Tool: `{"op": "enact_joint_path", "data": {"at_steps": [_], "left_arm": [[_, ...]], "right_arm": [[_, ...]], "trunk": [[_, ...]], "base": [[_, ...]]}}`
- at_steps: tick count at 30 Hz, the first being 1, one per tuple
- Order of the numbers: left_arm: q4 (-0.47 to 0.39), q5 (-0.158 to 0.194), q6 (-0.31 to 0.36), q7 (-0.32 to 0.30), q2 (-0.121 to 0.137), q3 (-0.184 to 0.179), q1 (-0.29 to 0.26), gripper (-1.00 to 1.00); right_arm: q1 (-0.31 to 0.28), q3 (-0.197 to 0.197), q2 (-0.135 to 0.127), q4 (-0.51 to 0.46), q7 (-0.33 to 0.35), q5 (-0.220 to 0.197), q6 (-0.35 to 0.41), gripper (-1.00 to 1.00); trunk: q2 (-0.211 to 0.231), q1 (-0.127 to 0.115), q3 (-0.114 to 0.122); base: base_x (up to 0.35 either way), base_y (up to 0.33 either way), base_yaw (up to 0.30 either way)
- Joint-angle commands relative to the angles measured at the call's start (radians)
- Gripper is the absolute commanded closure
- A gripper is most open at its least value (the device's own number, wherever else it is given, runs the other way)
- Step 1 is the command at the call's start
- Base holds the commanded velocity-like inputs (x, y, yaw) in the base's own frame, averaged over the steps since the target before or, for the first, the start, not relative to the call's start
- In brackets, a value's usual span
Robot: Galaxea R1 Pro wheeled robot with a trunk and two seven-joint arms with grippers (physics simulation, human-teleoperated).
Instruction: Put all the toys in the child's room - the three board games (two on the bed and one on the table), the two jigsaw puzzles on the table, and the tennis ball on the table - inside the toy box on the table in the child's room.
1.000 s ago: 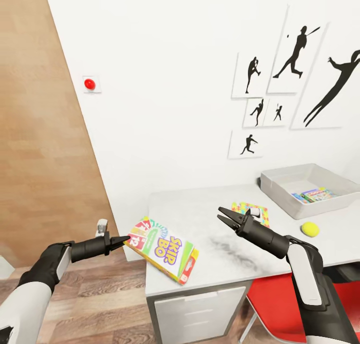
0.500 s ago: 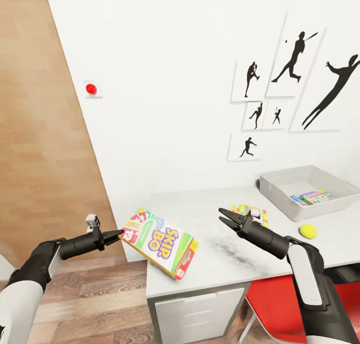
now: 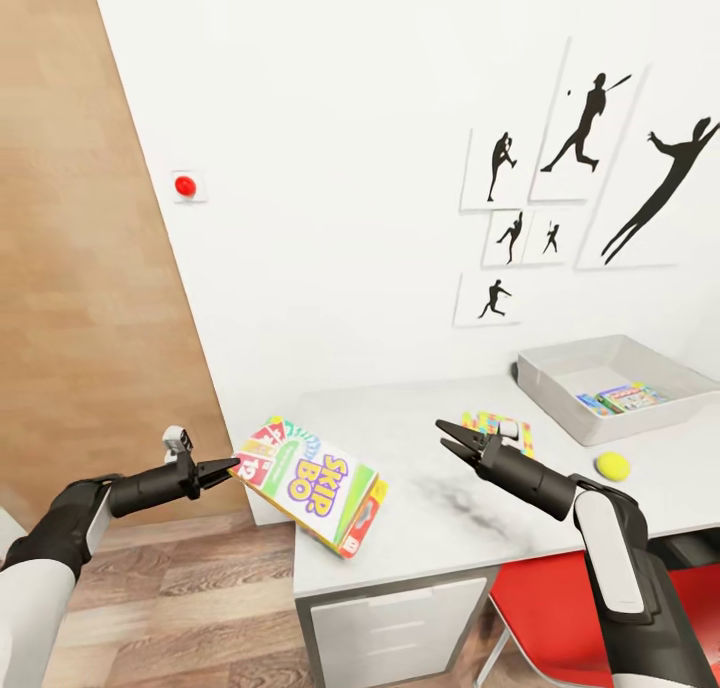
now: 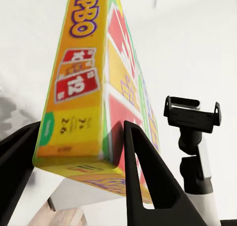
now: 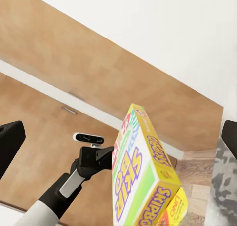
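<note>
Head view: the Skip-Bo box [image 3: 305, 483] sits tilted at the counter [image 3: 440, 523] near-left corner, partly overhanging, its long axis running from the left gripper [image 3: 225, 465] toward the counter's middle. The left wrist view shows that gripper pinching the box's end between its fingers. The tray [image 3: 560, 398] lies far to the right, past the puzzle [image 3: 480, 423] and ball [image 3: 612, 465]. The right gripper [image 3: 452, 441] hovers spread, nearer the tray
</note>
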Motion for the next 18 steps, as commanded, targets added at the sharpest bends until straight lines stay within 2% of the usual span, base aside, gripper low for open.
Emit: {"op": "enact_joint_path", "data": {"at_steps": [1, 6, 18], "left_arm": [[0.000, -0.003, 0.010, -0.005, 0.004, 0.001, -0.001, 1.00], [0.000, -0.003, 0.010, -0.005, 0.013, 0.002, -0.001, 1.00], [0.000, -0.001, 0.010, -0.005, 0.010, -0.003, -0.001, 1.00]], "right_arm": [[0.000, -0.001, 0.001, 0.000, 0.006, 0.006, 0.005, -1.00], [0.004, -0.002, -0.001, 0.001, 0.007, 0.005, -0.018, -1.00], [0.012, -0.004, 0.001, -0.009, 0.003, 0.002, -0.025, -1.00]], "trunk": [[0.006, -0.004, 0.002], [0.041, -0.023, 0.018], [0.125, -0.069, 0.055]], "base": [[0.000, 0.000, 0.000], [0.000, 0.000, 0.000], [0.000, 0.000, 0.000]]}}
